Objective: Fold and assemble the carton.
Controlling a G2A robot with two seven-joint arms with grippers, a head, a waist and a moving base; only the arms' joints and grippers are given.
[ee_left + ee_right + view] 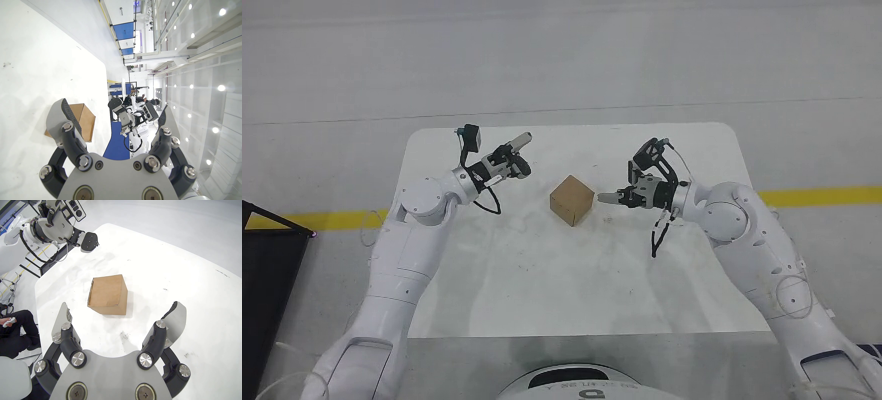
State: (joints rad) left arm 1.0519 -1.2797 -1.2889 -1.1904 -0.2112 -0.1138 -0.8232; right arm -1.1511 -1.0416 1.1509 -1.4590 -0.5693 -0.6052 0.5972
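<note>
Carton (pixel 571 199), judged light and crushable, is best taken across opposite side walls; left gripper (pixel 519 146) and right gripper (pixel 608 198) both stand spread, empty.

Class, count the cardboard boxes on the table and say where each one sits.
1. The box sits near the middle of the table, between the left tool and the right tool, touching neither.

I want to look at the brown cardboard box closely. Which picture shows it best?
The right wrist view: the brown cardboard carton sits whole and unblocked, top and sides showing. The top view shows it whole but small. The left wrist view shows it partly hidden behind the left gripper.
</note>
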